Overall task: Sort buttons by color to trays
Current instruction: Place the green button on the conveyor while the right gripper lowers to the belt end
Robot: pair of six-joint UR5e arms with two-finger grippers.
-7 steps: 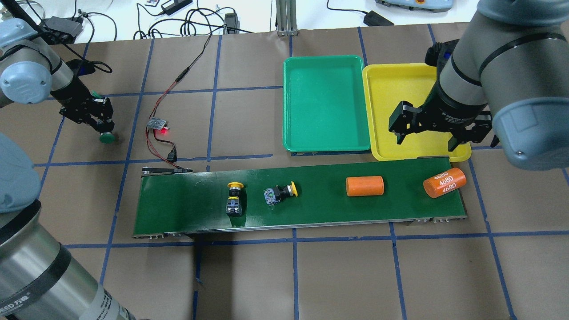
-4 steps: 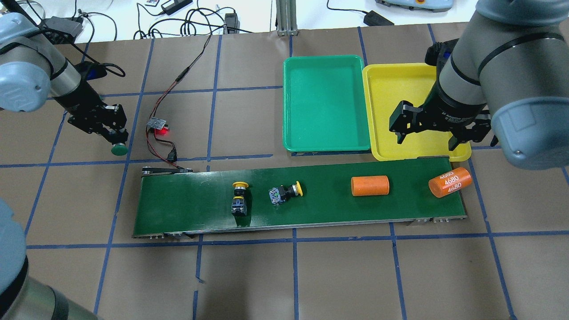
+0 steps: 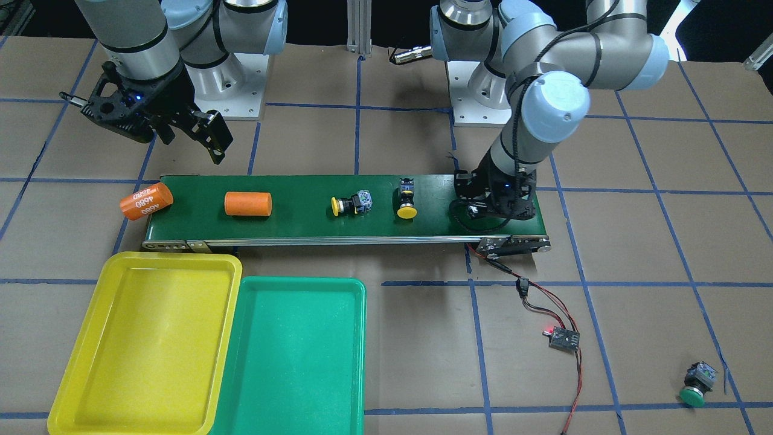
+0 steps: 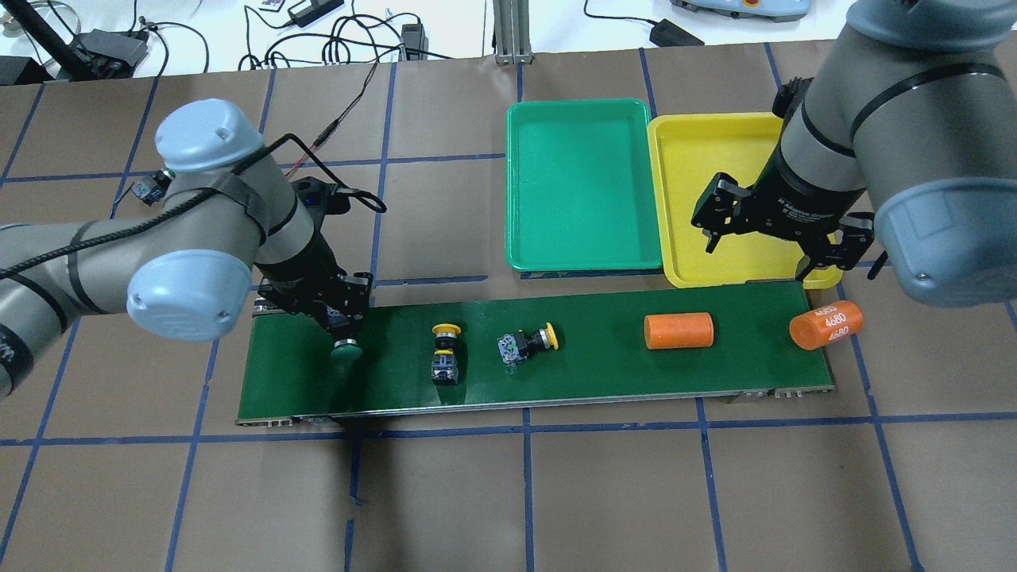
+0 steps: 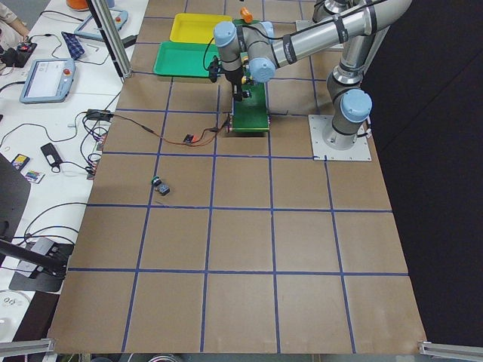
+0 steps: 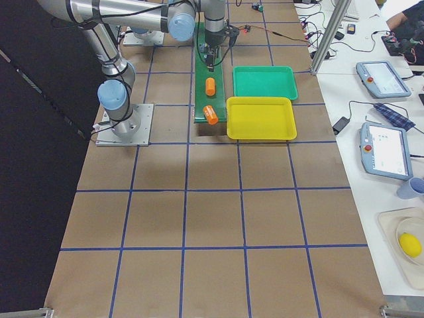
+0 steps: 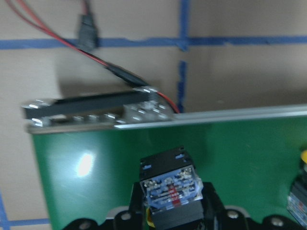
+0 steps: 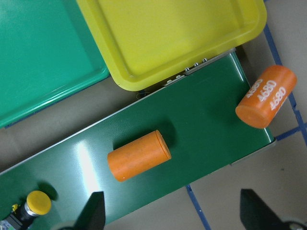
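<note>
my left end effector (image 4: 342,326) is clamped on a green button (image 4: 346,350), cap down and body up between the fingers, hanging over the left end of the conveyor belt (image 4: 596,373). the left wrist view shows its terminal block facing the camera, gripped across the flat sides. my right end effector (image 4: 760,253) is spread wide and carries nothing. it hovers over the right part of the belt, short of the yellow tray (image 4: 707,159), which sits against the teal green tray (image 4: 584,183). i see nothing in either tray.

on the belt lie the left yellow button (image 4: 446,349), cap toward the trays, and the right yellow button (image 4: 524,344), on its side. they are near each other but apart. further right are a plain orange cylinder (image 4: 678,331) and a 4680 cylinder (image 4: 826,324), the latter hanging over the belt's end. a second green button (image 3: 696,382) sits on the desk (image 3: 634,254), well apart from the belt.

i judge these buttons light, rigid plastic. the domed cap looks smooth and likely to slip or roll, and the terminal end may be delicate. the blocky black body, pinched across its flat faces, seems the safest hold.
</note>
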